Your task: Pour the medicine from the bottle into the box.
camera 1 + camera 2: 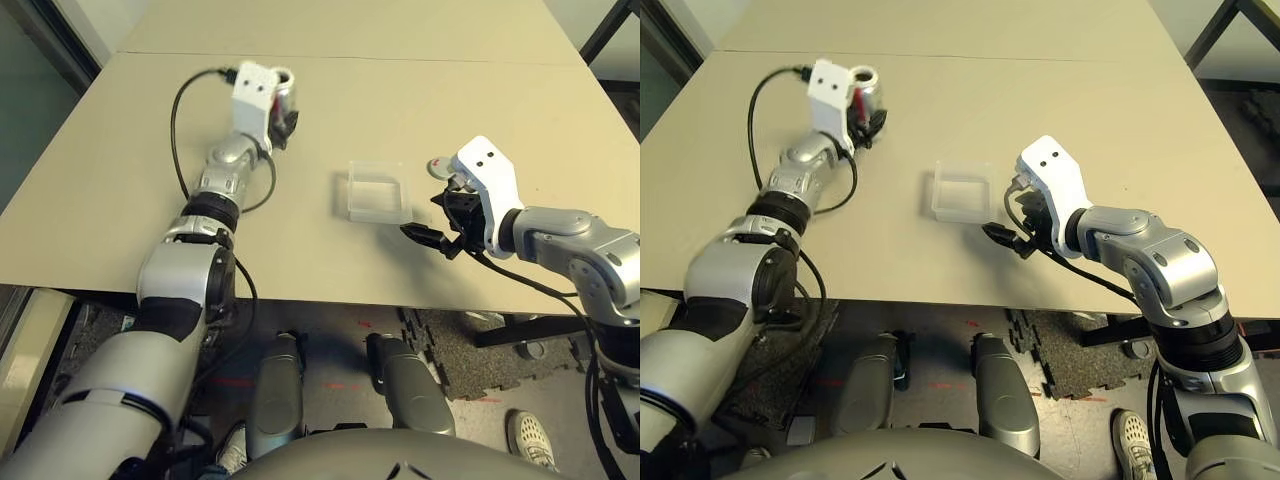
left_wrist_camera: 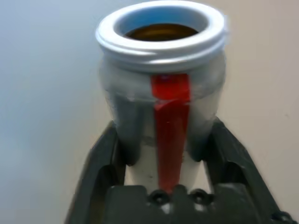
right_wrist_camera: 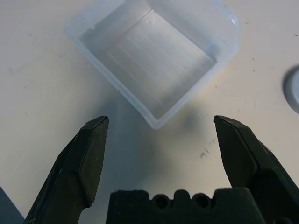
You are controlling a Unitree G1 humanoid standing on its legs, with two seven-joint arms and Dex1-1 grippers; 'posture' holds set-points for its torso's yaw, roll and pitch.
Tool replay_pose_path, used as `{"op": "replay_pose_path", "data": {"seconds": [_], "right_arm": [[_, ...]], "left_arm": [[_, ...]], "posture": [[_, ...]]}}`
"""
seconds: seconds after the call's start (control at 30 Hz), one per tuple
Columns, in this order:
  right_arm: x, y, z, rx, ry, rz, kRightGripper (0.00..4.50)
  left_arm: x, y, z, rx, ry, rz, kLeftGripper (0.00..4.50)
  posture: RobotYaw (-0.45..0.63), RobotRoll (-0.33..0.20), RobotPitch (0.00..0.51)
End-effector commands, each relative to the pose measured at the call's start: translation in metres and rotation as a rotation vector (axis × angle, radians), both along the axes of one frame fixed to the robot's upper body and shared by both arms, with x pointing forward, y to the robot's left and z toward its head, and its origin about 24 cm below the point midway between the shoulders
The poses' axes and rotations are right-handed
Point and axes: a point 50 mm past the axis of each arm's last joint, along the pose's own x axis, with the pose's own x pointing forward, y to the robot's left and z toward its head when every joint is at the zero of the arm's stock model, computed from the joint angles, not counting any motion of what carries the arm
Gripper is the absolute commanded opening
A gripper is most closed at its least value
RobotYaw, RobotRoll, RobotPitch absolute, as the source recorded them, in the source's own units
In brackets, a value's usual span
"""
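1. Left gripper [image 2: 163, 158]: fingers pinched on the bottle [image 2: 163, 93], one black finger [image 2: 100, 168] on each side of the body.
2. Bottle: held upright off to the far left of the table [image 1: 420, 90], well apart from the box [image 1: 377, 191]. Cap is off; the white rim shows, with something brownish dark inside. Red stripe [image 2: 170, 126] runs down the side facing the wrist camera.
3. Medicine: can't make out a separate pellet inside the bottle; too dark in there to tell.
4. Box: clear square tray, flat on the table near the middle, between the two arms. Ribbed bottom is visible; nothing visible in it.
5. Right gripper [image 3: 161, 133]: fingers spread wide, nothing between them. It hovers just beside the box, on the near right corner side, pointing down and toward it. Fingertips [image 3: 96, 128] are clear of the box wall, not touching.
6. Cap [image 1: 438, 166]: round grey disc lying on the table just right of the box, partly hidden behind the right wrist housing. Its edge also shows in the right wrist view [image 3: 293, 88].
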Motion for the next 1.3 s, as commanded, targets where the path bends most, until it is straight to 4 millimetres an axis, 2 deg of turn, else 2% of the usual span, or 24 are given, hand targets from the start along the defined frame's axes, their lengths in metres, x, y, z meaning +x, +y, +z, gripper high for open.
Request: {"op": "replay_pose_path", "data": {"seconds": [0.03, 0.13, 0.2, 0.47, 0.67, 0.77, 0.8, 0.87, 0.93, 1.0, 1.07, 1.13, 1.2, 1.3], "right_arm": [[0.001, 0.002, -0.005, 0.001, 0.015, -0.004, 4.5], [0.002, 0.005, -0.007, 0.012, 0.007, -0.008, 4.5], [0.003, 0.006, -0.008, 0.018, 0.004, -0.01, 4.5], [0.004, 0.007, -0.01, 0.036, -0.007, -0.031, 4.5], [0.004, 0.006, -0.011, 0.033, -0.005, -0.03, 4.5], [0.003, 0.006, -0.012, 0.032, -0.002, -0.03, 4.5], [0.003, 0.006, -0.012, 0.033, -0.001, -0.03, 4.5], [0.002, 0.007, -0.013, 0.035, 0.002, -0.029, 4.5], [0.001, 0.006, -0.013, 0.035, 0.006, -0.034, 4.5], [0.0, 0.003, -0.013, 0.029, 0.01, -0.039, 4.5], [-0.001, 0.001, -0.013, 0.02, 0.014, -0.042, 4.5], [-0.002, -0.001, -0.013, 0.012, 0.02, -0.044, 4.5], [-0.003, -0.002, -0.013, 0.006, 0.026, -0.041, 4.5], [-0.004, -0.003, -0.011, -0.003, 0.032, -0.034, 4.5]], "left_arm": [[-0.02, -0.035, -0.02, 0.542, -0.195, -0.299, 2.43], [-0.018, -0.026, -0.035, 0.765, -0.24, -0.343, 2.43], [-0.016, -0.022, -0.039, 0.842, -0.276, -0.363, 2.43], [-0.012, -0.031, -0.025, 0.773, -0.376, -0.357, 2.43], [-0.011, -0.033, -0.029, 0.772, -0.388, -0.348, 2.43], [-0.013, -0.035, -0.035, 0.721, -0.328, -0.36, 2.43], [-0.013, -0.034, -0.036, 0.631, -0.238, -0.32, 2.43], [-0.009, -0.033, -0.036, 0.342, 0.006, -0.21, 2.43], [0.002, -0.029, -0.032, -0.143, 0.318, -0.071, 2.43], [0.014, -0.016, -0.034, -0.606, 0.591, 0.053, 2.43], [0.02, 0.001, -0.04, -0.958, 0.736, 0.161, 2.43], [0.023, 0.019, -0.054, -1.235, 0.827, 0.267, 2.43], [0.022, 0.035, -0.073, -1.443, 0.895, 0.375, 2.43], [0.017, 0.048, -0.101, -1.507, 0.922, 0.484, 2.43]], "posture": [[-0.09, 0.0, 0.16], [-0.09, 0.0, 0.155], [-0.1, 0.0, 0.154], [-0.11, 0.0, 0.152], [-0.11, 0.0, 0.153], [-0.11, 0.0, 0.153], [-0.12, 0.0, 0.152], [-0.12, 0.0, 0.152], [-0.13, 0.0, 0.154], [-0.13, 0.0, 0.161], [-0.13, 0.0, 0.169], [-0.13, 0.0, 0.173], [-0.13, 0.0, 0.175], [-0.13, 0.0, 0.177]]}}
